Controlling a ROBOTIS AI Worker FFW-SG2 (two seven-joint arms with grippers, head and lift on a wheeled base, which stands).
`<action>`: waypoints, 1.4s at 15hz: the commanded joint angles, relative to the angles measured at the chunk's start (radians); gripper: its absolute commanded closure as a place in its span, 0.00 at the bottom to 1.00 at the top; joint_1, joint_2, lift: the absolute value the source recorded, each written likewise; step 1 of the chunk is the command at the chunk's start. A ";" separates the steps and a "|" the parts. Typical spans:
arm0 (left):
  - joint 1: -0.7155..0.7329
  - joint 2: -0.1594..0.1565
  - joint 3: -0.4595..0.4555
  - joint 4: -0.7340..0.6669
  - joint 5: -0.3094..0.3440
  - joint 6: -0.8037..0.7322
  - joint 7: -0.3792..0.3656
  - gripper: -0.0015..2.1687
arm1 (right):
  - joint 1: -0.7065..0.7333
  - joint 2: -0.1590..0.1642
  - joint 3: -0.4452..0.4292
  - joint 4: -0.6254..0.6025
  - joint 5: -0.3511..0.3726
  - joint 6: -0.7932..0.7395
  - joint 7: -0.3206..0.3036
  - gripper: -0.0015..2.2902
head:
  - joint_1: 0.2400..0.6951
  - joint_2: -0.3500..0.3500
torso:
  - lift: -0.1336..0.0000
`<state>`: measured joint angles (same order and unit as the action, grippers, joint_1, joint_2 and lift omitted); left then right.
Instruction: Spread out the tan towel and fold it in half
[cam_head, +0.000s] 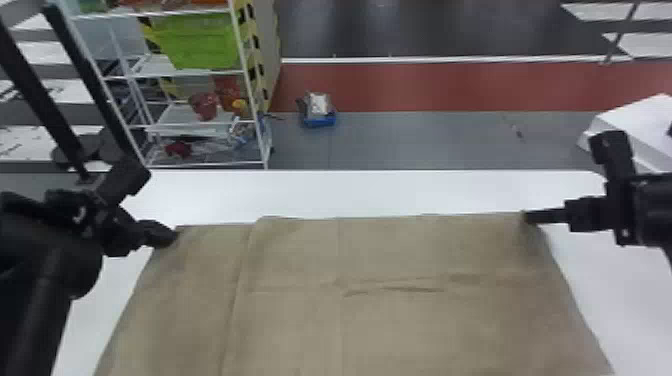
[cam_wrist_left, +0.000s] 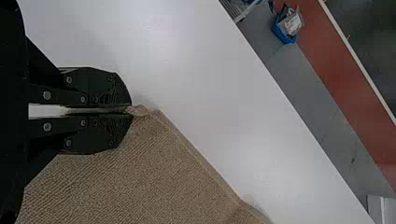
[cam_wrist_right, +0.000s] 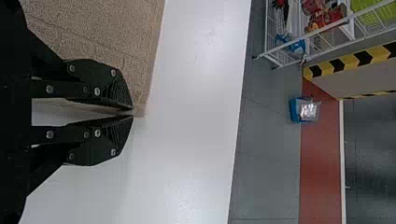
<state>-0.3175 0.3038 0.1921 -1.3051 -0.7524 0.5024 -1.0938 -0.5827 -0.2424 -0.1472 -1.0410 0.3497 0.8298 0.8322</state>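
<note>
Towel (cam_head: 425, 250) on table (cam_head: 375, 195), shelf (cam_head: 172, 118) beyond

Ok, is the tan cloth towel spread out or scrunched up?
Spread out: the towel lies wide across the smooth white table, only a little wrinkled.

I'm seeing a likely workshop or lab: white shelving (cam_head: 187, 129) is holding a green bin (cam_head: 202, 45) near yellow-black striping (cam_wrist_right: 346, 62).

Towel (cam_head: 400, 325) on table (cam_head: 350, 192), far corners in left claw (cam_head: 169, 237) and right claw (cam_head: 527, 217); rack (cam_head: 190, 129) behind, left.
</note>
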 joint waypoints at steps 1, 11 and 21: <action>0.000 0.001 0.003 0.003 0.002 -0.015 0.000 0.50 | -0.005 0.000 0.008 0.019 0.005 -0.033 0.001 0.49 | 1.00 0.58 | 0.07; 0.035 0.006 0.069 -0.006 0.038 -0.101 0.003 0.50 | 0.115 -0.003 -0.048 -0.179 -0.038 -0.039 0.145 0.49 | 1.00 0.60 | 0.07; 0.307 -0.011 0.455 -0.279 0.403 -0.405 -0.090 0.50 | 0.360 -0.063 -0.104 -0.551 -0.028 -0.036 0.502 0.49 | 1.00 0.73 | 0.07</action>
<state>-0.0506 0.2990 0.5881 -1.5511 -0.4111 0.1481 -1.1704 -0.2548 -0.2942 -0.2348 -1.5513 0.3274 0.8007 1.3103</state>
